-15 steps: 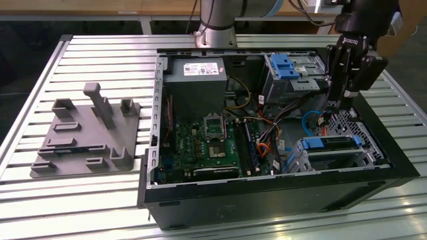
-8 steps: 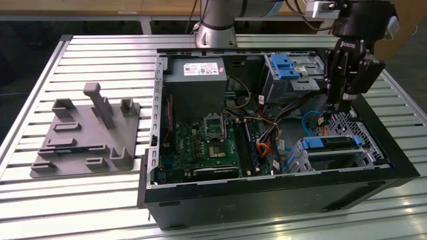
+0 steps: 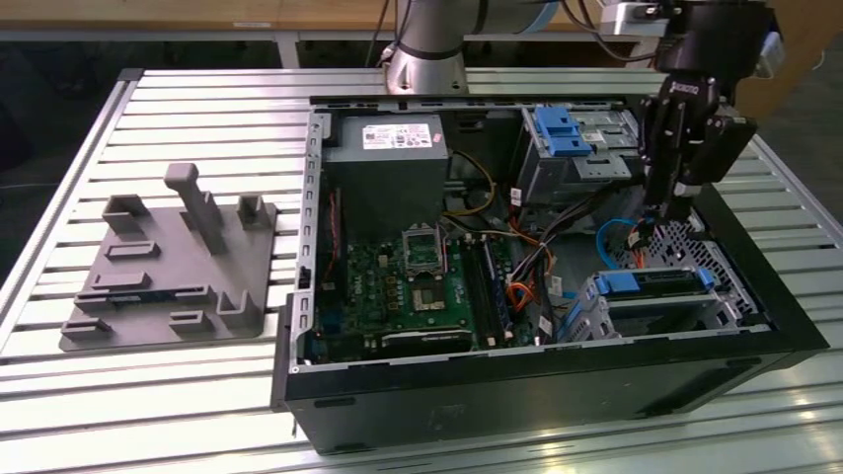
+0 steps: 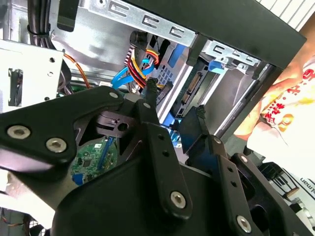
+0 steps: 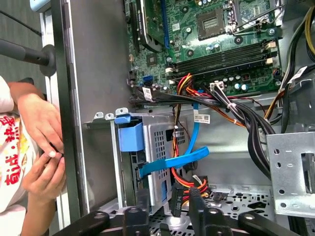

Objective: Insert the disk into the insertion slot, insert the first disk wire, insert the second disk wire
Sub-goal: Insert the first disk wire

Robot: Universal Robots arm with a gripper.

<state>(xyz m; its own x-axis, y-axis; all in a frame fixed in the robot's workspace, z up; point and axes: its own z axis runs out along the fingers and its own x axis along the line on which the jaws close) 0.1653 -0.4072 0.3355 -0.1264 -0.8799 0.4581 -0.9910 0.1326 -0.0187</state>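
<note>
Table (image 3: 197,99): ribbed bare metal with a satin sheen. Fixture (image 3: 172,267), at the exterior view's left: matt grey plastic. Computer case (image 3: 527,390): smooth black, faintly glossy. Insertion slot (image 3: 658,311): dull grey perforated sheet metal. Disk (image 3: 652,283): glossy blue plastic caddy. Motherboard (image 3: 421,296): green lacquered board. Gripper (image 4: 174,101): matt black with bright metal screw heads. Flat cable (image 5: 172,161): smooth blue plastic.
</note>
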